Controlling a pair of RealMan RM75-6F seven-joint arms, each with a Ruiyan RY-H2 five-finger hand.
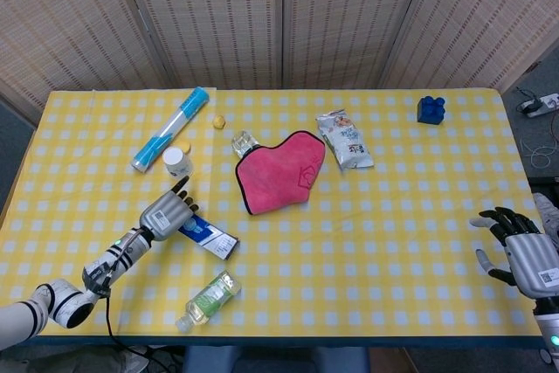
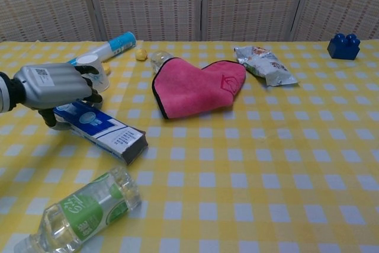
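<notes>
Crowding the left hand [image 2: 56, 87] are a small white cup [image 2: 95, 66] just beyond its fingertips, a blue-and-white tube [image 1: 170, 128] behind that, and a green-labelled bottle [image 2: 83, 211] lying on its side near the table's front edge. A pink cloth [image 1: 279, 172] covers part of a clear bottle [image 1: 243, 141] mid-table, with a snack packet [image 1: 345, 139] and a blue block [image 1: 431, 109] further right. The hand rests on the near end of a blue-and-white box [image 2: 103, 131], fingers curled over it; whether it truly grips is unclear. The box lies flat and slanted on the yellow checked table [image 1: 393, 242]. The right hand [image 1: 520, 246] hangs spread and empty at the right edge.
</notes>
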